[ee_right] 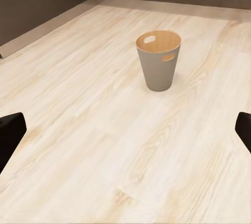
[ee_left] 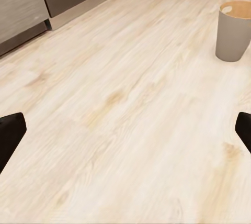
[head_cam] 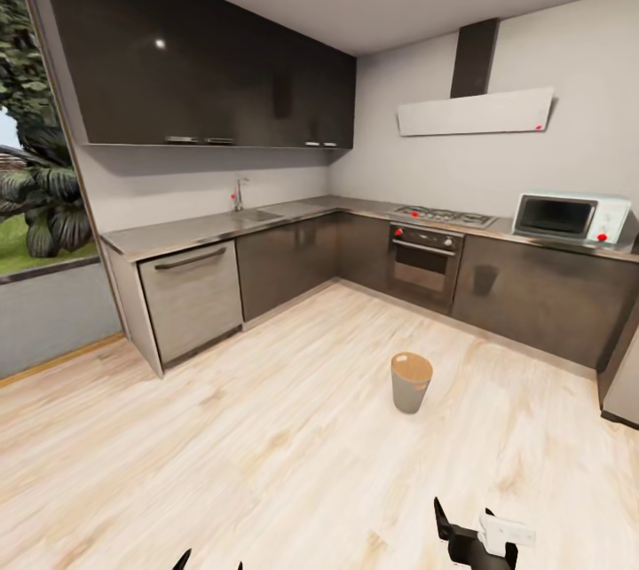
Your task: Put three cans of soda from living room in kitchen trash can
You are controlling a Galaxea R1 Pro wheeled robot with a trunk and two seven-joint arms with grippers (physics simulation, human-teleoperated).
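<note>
The tash can (head_cam: 411, 382), pale grey outside and orange-brown inside, stands upright on the pale wood kitchen floor, a short way ahead of me. The left wrist view catches the tash can (ee_left: 234, 30) off to one side, while the right wrist view has the tash can (ee_right: 159, 59) nearly straight ahead with its mouth open. My left gripper (head_cam: 211, 563) (ee_left: 125, 135) is open and holds nothing. My right gripper (head_cam: 470, 534) (ee_right: 125, 135) is open too, with only floor between its fingers. The cans of soda are out of view.
An L-shaped dark counter runs along the far walls with a steel dishwasher (head_cam: 192, 299), a sink (head_cam: 256, 215), an oven (head_cam: 424, 266) under a hob, and a microwave (head_cam: 568, 217). A tall steel appliance edge (head_cam: 621, 379) stands at the right. A window (head_cam: 31, 135) is at the left.
</note>
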